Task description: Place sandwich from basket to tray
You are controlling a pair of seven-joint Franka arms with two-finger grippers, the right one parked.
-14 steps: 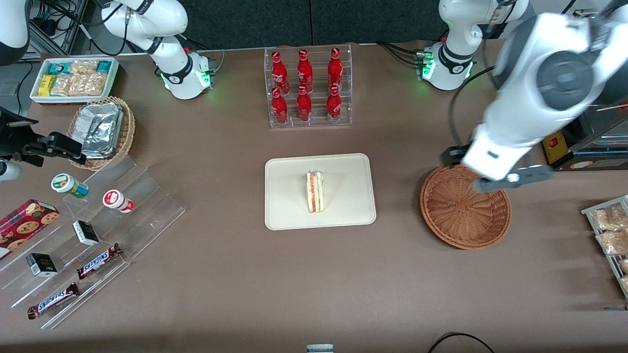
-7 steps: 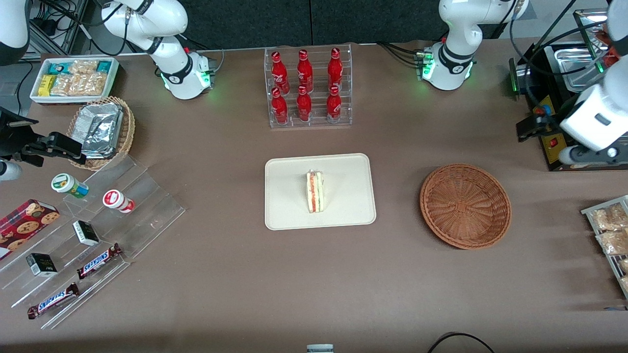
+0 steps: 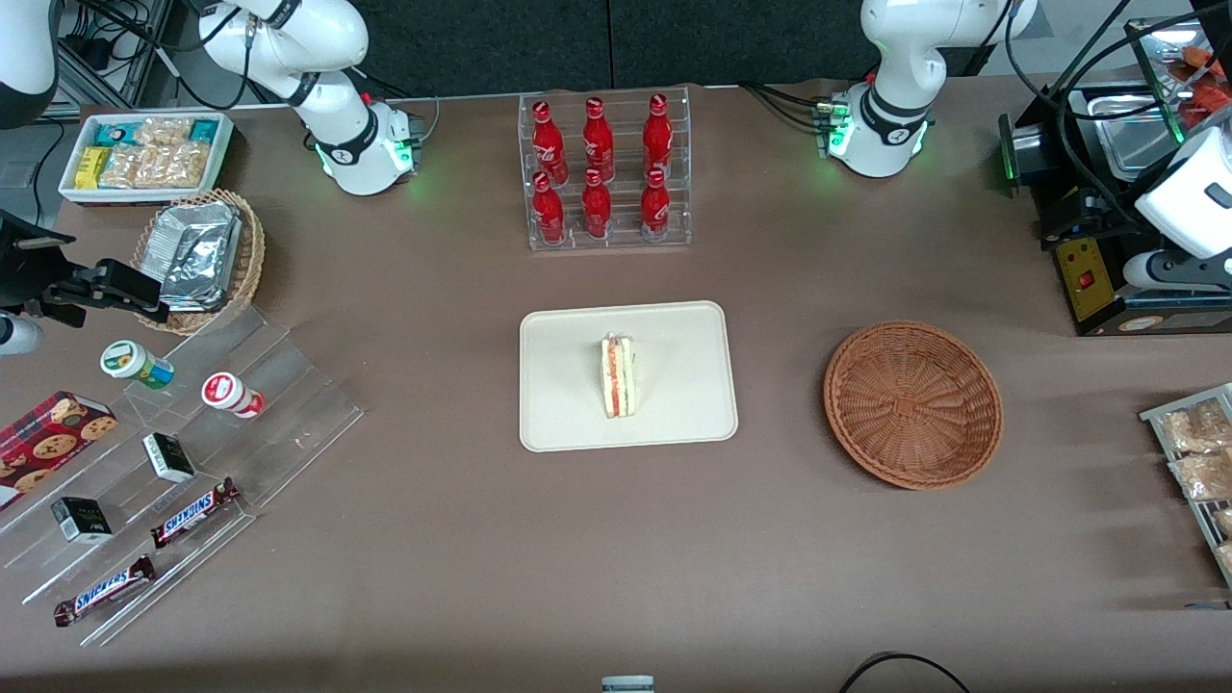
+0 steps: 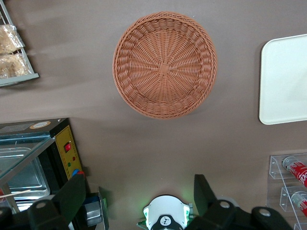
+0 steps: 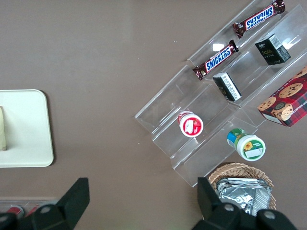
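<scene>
Basket: reddish-brown radial weave. Tray: plain cream; sandwich: white bread, red-orange-green stripes. Gripper, high above the table near the working arm's base: black fingers.

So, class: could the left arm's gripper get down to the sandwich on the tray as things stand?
Probably yes. The sandwich lies uncovered on the tray, nothing standing over it. The gripper hangs open, high up toward the working arm's end of the table.

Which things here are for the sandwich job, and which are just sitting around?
For the job:
sandwich, lying on the tray
basket, with nothing in it
gripper, open, high above the table near the basket

Just sitting around:
red bottles
Snickers bars
foil packets
</scene>
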